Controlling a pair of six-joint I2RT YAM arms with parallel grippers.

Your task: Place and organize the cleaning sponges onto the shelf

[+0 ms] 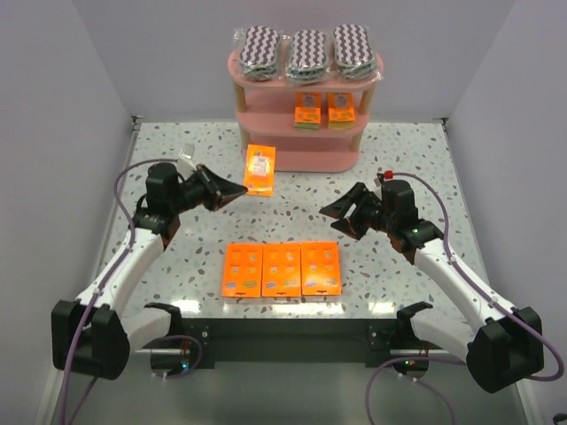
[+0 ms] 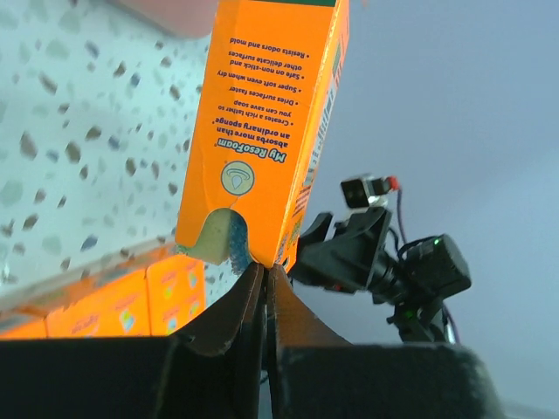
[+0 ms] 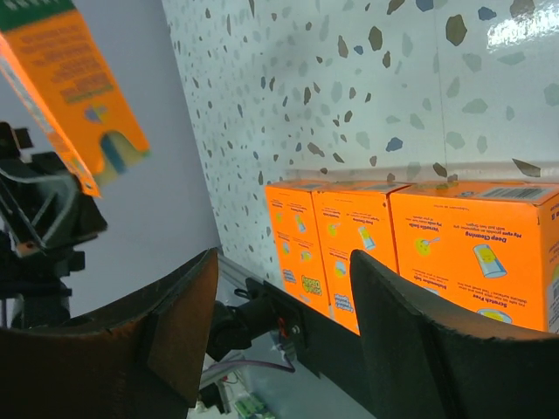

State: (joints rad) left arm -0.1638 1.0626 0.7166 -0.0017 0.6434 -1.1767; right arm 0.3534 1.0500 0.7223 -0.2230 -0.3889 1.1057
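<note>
Left gripper (image 2: 265, 272) pinches a flat orange cardboard packet (image 2: 262, 131).

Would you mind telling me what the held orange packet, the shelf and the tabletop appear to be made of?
Orange packet: probably printed cardboard, with crisp folds and a die-cut notch.
Shelf: smooth pink boards, either painted wood or plastic, unclear which.
Tabletop: glossy, speckled terrazzo look with reflections, possibly laminate.
</note>
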